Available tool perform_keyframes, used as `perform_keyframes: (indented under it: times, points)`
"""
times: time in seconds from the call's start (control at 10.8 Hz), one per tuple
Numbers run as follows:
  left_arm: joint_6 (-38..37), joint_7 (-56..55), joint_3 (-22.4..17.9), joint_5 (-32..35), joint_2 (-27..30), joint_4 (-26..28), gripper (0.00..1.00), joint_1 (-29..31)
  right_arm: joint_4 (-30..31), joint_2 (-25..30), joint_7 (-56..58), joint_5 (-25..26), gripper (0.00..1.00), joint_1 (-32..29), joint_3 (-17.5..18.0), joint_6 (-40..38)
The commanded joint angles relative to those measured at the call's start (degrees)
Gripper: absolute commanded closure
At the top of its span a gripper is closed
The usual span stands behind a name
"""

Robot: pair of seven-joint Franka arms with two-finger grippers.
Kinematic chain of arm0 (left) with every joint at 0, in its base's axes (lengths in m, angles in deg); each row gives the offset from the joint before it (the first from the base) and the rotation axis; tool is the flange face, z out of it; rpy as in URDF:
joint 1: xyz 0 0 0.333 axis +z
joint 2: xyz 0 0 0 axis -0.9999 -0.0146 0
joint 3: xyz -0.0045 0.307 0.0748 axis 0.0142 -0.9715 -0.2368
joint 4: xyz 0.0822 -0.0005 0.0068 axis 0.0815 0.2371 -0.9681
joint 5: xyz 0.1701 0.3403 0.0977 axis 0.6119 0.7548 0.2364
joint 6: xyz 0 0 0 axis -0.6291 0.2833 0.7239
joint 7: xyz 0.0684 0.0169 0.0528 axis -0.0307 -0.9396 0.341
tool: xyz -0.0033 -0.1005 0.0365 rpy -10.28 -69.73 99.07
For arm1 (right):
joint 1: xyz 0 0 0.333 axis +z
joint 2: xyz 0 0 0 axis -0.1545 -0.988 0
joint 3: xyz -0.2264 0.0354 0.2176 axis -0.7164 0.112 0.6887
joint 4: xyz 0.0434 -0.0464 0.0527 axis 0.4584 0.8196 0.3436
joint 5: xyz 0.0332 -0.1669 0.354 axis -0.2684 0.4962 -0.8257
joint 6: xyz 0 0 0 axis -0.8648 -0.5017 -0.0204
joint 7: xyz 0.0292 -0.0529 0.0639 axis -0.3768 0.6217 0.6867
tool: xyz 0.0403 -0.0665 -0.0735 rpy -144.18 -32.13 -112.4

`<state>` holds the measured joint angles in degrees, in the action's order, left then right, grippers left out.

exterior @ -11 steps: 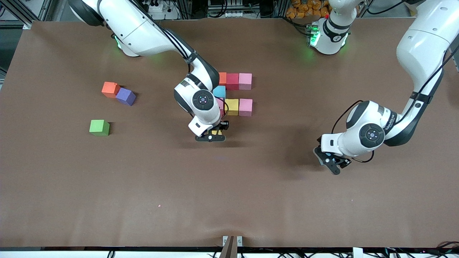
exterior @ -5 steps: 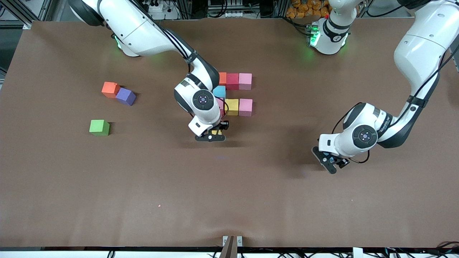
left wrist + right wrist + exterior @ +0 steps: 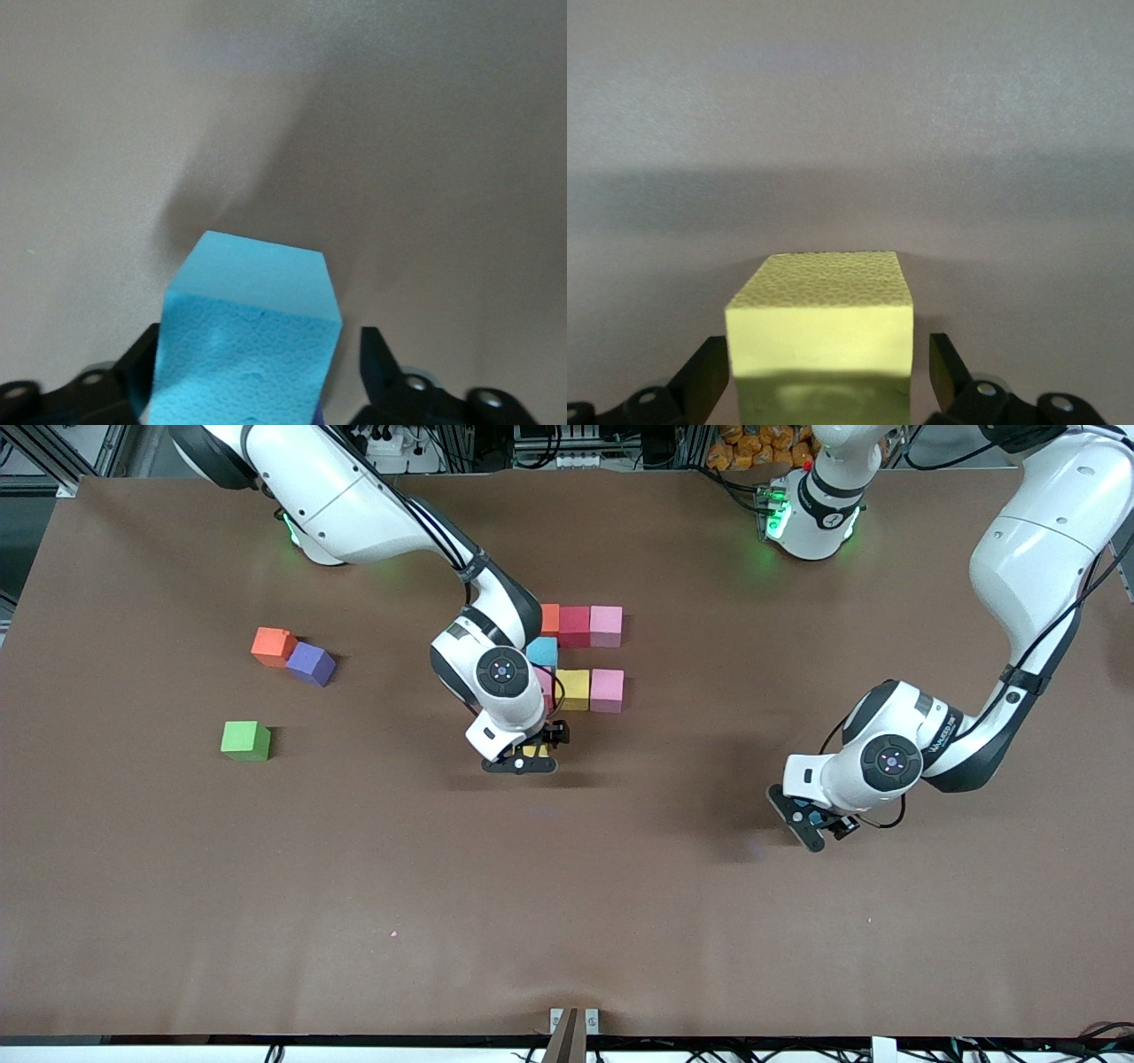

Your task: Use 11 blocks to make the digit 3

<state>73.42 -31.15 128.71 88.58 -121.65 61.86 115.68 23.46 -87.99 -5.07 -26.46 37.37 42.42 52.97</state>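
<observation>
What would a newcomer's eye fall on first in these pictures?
The half-built digit 3 of bright blocks mid-table, toward the robots' bases. Beside it, the right gripper stands open around a yellow block; the left gripper is at a blue block, toward the left arm's end.

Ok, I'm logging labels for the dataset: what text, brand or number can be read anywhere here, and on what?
Dark lettering on the left arm's forearm: too small to read.
Foam cubes: no text, label or number on any visible face.
Table: no markings.
</observation>
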Motion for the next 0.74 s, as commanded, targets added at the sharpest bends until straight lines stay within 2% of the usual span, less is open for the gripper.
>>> perform_keyframes:
  times: [0.0,0.09,0.37,0.46,0.65]
  points:
    - [0.2,1.6,0.1,2.7,0.2,-0.3,0.5,-0.8,-0.3,3.0,-0.7,-0.3,0.0,-0.4,0.0,-2.0]
    - [0.2,2.5,0.1,3.7,0.4,-0.4,0.67,-1.9,-0.6,4.8,-0.6,-0.6,0.0,-0.9,0.0,-3.3]
    - [0.2,2.6,-0.3,3.9,1.2,-1.7,0.72,-6.9,-0.1,11.9,3.0,-0.8,0.0,-4.8,0.1,-7.2]
    - [0.2,2.4,-0.3,3.6,1.4,-2.8,0.79,-9.0,0.2,14.1,7.8,-0.9,0.0,-7.3,0.1,-9.7]
    - [0.0,2.0,-0.3,3.1,1.7,-4.0,0.8,-12.7,3.8,17.9,19.2,-0.8,0.0,-12.8,0.0,-13.5]
